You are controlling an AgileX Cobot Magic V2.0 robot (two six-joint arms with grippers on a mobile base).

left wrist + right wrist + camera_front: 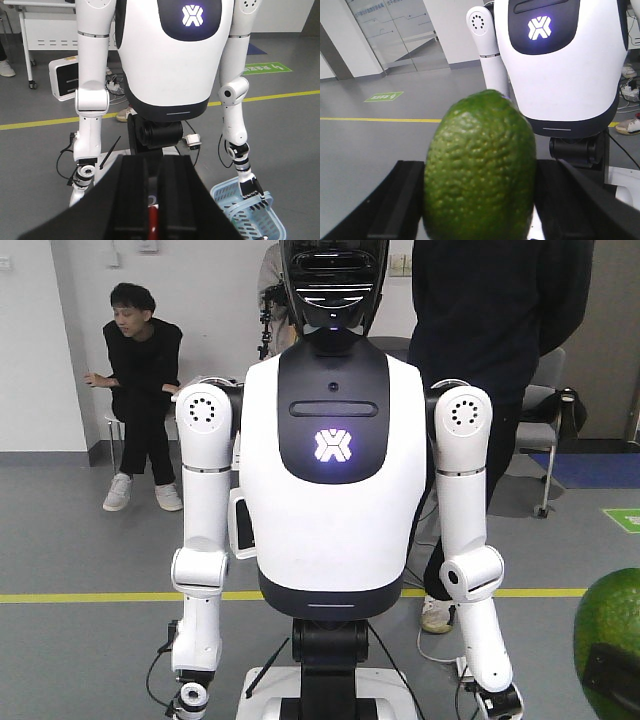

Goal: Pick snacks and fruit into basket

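My right gripper (pixel 480 200) is shut on the fruit (pixel 480 165), a large green one with pebbly skin that stands upright between the two black fingers (pixel 402 200). The same fruit (pixel 610 640) shows at the lower right edge of the front view. My left gripper (pixel 154 167) is nearly shut on a thin dark snack packet (pixel 153 202) with white lettering and a red strip. The pale blue basket (pixel 235 207) hangs low on the right of the left wrist view. The hand (pixel 248 186) of a white humanoid rests at its rim.
A white humanoid robot (pixel 335 440) stands directly ahead on grey floor with a yellow line (pixel 90 597). One person (pixel 140 370) sits at the back left and another in black (pixel 500 310) stands behind. A white box (pixel 65 77) and cables lie on the floor.
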